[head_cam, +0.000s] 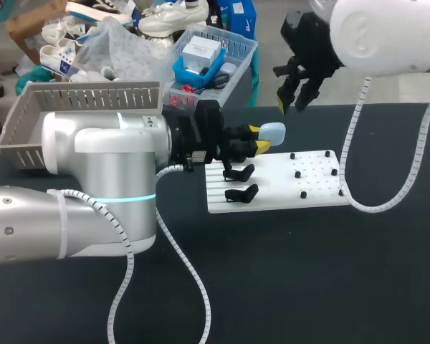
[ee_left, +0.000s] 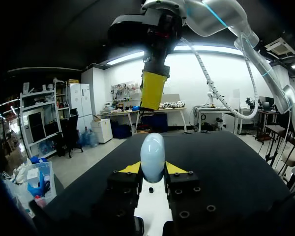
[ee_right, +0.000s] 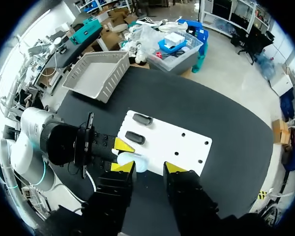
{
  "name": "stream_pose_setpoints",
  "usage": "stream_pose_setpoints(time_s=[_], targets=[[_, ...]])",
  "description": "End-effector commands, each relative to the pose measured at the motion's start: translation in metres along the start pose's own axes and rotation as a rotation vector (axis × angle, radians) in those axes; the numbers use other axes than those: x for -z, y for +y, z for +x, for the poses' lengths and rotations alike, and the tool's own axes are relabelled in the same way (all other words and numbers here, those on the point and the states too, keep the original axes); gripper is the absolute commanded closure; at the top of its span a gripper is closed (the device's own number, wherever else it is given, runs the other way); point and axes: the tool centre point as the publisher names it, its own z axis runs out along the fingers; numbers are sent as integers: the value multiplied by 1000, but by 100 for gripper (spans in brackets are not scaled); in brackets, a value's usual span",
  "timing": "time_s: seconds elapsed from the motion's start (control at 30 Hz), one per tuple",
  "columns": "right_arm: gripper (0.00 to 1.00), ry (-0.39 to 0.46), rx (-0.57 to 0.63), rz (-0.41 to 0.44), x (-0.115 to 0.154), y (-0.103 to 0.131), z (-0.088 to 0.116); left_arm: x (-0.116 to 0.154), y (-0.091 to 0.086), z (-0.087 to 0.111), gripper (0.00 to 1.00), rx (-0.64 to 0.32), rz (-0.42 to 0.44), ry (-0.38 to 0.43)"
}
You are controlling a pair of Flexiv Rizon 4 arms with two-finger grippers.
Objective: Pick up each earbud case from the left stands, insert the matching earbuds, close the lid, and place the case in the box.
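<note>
Here left pincer clamps pale-blue case; right pincer spread above it.

There is one pale blue earbud case. One white board carries three black stands and six small black pegs. There is one grey slatted box. The grippers number two: the left gripper and the right gripper.
</note>
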Motion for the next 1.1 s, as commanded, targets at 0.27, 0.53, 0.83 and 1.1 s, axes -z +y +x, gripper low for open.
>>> stream_pose_setpoints(time_s=[0.27,0.53,0.83,1.1], targets=[[62,-172,-36,-61,17,0,57,0,0,1,100,-1,-3,-4],[61,-243,-32,-153,17,1,75,12,9,2,100,4,-12,-9],[62,-272,-33,-204,16,3,88,39,31,8,100,20,-27,18],[61,-281,-40,-214,16,1,94,69,58,15,100,29,-62,37]])
